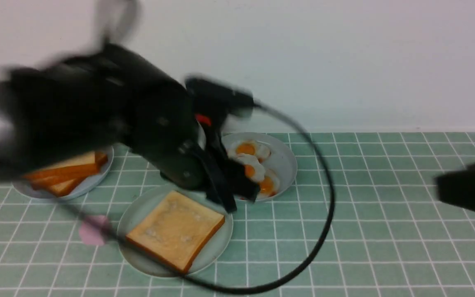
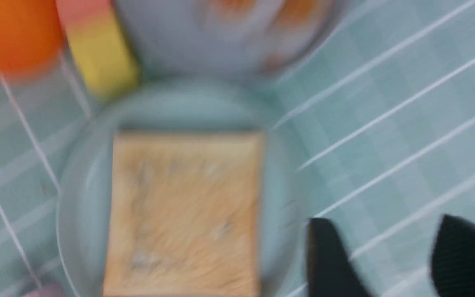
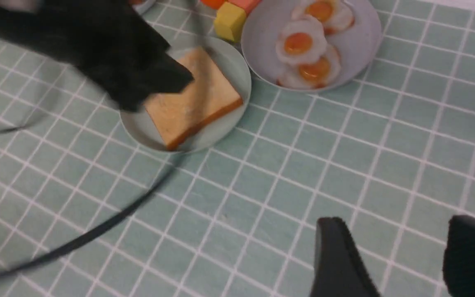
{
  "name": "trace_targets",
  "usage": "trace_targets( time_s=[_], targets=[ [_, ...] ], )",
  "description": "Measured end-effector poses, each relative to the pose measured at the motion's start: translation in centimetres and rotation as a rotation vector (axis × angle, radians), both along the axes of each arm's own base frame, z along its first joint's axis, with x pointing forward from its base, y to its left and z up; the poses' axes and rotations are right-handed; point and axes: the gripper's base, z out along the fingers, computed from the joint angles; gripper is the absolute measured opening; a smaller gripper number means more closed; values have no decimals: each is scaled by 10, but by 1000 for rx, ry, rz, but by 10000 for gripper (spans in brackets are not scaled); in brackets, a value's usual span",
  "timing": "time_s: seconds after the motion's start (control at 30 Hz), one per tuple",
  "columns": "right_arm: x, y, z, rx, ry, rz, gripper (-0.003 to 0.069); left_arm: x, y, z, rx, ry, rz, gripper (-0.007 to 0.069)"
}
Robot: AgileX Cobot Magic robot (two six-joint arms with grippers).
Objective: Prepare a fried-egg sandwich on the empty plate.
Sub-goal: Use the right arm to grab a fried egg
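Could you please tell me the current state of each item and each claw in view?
mint-green plate: holds one toast slice, no egg showing on it.
toast slice: lying flat, top bare.
egg plate: holds three fried eggs, overlapping.
toast plate: holds stacked loose slices, partly hidden by the left arm.
left claw: open, empty.
right claw: open, empty, over the tablecloth.

The round, shallow, mint-green plastic plate (image 1: 138, 214) lies well short of the worktop (image 1: 386, 231)'s far edge, carrying one thick square tan toast slice (image 1: 175, 229), flat, orange-brown crusted.
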Motion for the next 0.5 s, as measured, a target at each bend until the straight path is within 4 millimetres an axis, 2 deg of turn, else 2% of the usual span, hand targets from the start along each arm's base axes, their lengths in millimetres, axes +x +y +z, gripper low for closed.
trace_targets(
  time_s=[0.1,0.17,0.23,0.27,0.3,0.33,0.37,0.4,0.47,0.5],
  targets=[
    [32,17,-17,-5,52,6,323,-36,26,43,-140,-110,9,137],
    [62,33,-34,-16,132,11,304,-66,52,58,-215,-180,12,14],
    [80,42,-43,-23,179,14,300,-86,69,55,-254,-211,11,-13],
    [97,51,-52,-40,221,23,299,-102,82,53,-295,-238,15,-13],
    [104,55,-55,-47,235,27,298,-109,87,49,-310,-248,16,-13],
    [121,63,-62,-64,263,38,297,-121,97,41,-344,-261,22,-13],
    [124,65,-63,-66,267,39,297,-125,101,38,-353,-266,22,-13],
    [140,72,-70,-79,287,48,297,-136,110,28,-387,-278,30,-13],
    [158,82,-79,-90,312,57,297,-151,122,8,-438,-291,41,-13],
    [162,84,-81,-93,318,59,297,-154,124,6,-456,-300,42,-13]
  ],
)
